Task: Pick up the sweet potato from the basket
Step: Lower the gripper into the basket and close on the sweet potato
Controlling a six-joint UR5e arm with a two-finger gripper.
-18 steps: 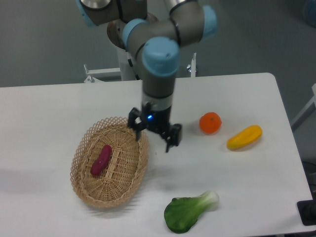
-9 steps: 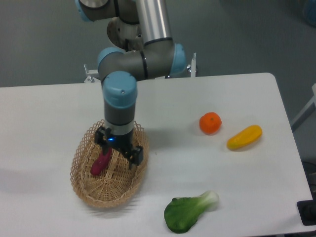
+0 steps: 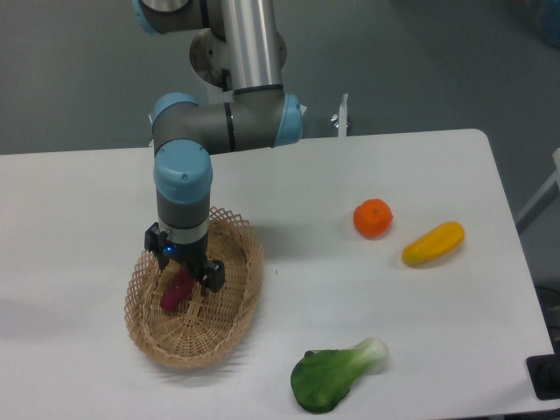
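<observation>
Fixed camera view. The basket (image 3: 194, 302) serves as the landmark; it rests on the white desk (image 3: 105, 201) toward the front left of the surface.

The sweet potato (image 3: 176, 290) lies inside the basket, on the left half of the basket floor, with its long axis running from lower left to upper right. Its upper end is hidden behind the gripper.

The gripper (image 3: 184, 267) hangs vertically over the basket interior, directly above the upper end of the sweet potato. The jaws stand apart: one finger (image 3: 156, 246) is near the basket's rear-left rim, the other (image 3: 213, 277) is over the basket centre, and the sweet potato sits in the gap between them. Contact between the fingers and the sweet potato cannot be determined from this view.

The arm (image 3: 184, 188) rises from the gripper behind the basket's rear rim.

An orange (image 3: 373, 218) sits on the desk well to the right of the basket. A yellow vegetable (image 3: 433, 243) lies farther right, just beyond the orange. A green leafy vegetable (image 3: 336, 375) lies to the front right of the basket.
</observation>
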